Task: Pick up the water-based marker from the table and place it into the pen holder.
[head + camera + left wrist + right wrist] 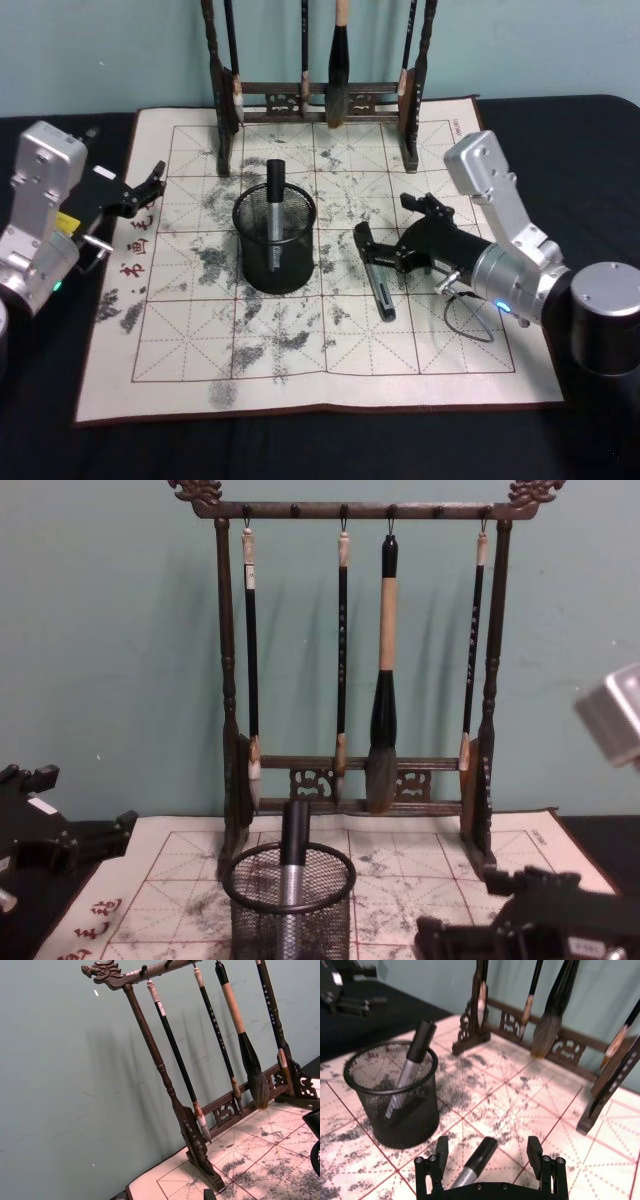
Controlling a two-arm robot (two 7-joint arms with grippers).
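Observation:
The black mesh pen holder (274, 250) stands mid-mat with one silver-and-black marker (275, 195) upright inside it; both also appear in the chest view, holder (290, 905) and marker (293, 845). A second water-based marker (379, 285) lies flat on the mat to the holder's right. My right gripper (386, 224) is open over this marker's far end. In the right wrist view the marker (472, 1167) lies between the spread fingers (441, 1147) without touching them, and the holder (395, 1095) sits beyond. My left gripper (150, 183) is parked, open, at the mat's left edge.
A tall dark wooden rack (320, 100) of hanging calligraphy brushes (381, 730) stands along the mat's back edge. The ink-stained grid mat (300, 370) covers a black table. A thin cable loop (470, 320) trails beside my right wrist.

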